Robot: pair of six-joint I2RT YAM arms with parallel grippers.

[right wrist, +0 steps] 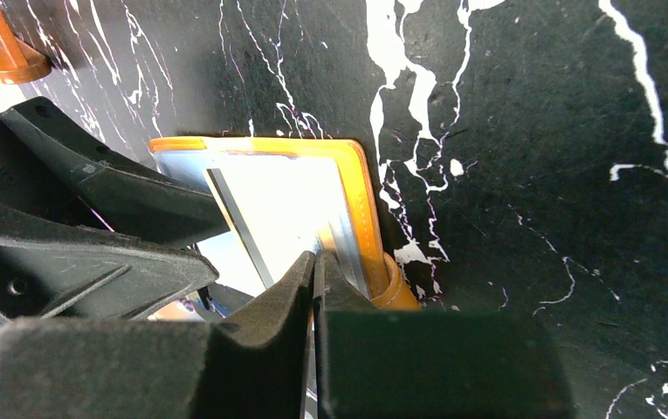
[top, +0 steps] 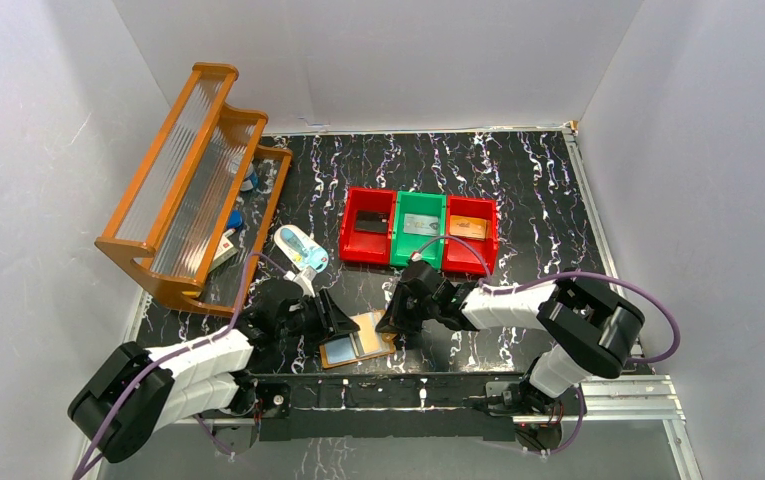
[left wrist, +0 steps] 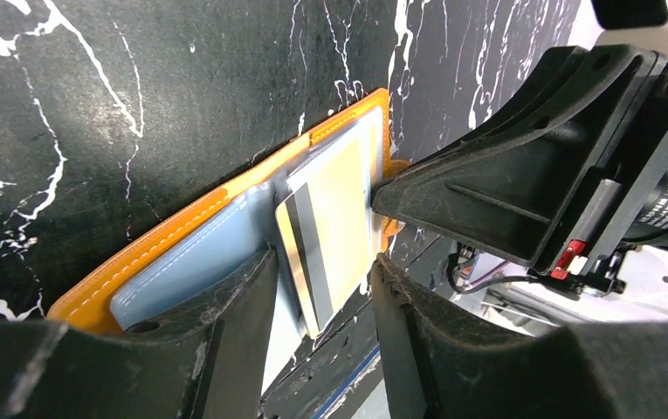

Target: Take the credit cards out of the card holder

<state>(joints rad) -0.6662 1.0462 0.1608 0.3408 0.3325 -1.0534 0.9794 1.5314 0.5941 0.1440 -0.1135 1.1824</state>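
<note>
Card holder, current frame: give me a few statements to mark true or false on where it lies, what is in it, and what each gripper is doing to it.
1. The card holder lies on the table between the two grippers. True.
2. A striped card sticks partway out of it. True.
3. The card holder is empty. False: the striped card is only partway out, and a pale blue card sits behind its window.
4. The right gripper stands wide open above the holder. False: its fingers are closed on the holder's edge.
5. The left gripper has its fingers apart, with the striped card between them. True.
</note>
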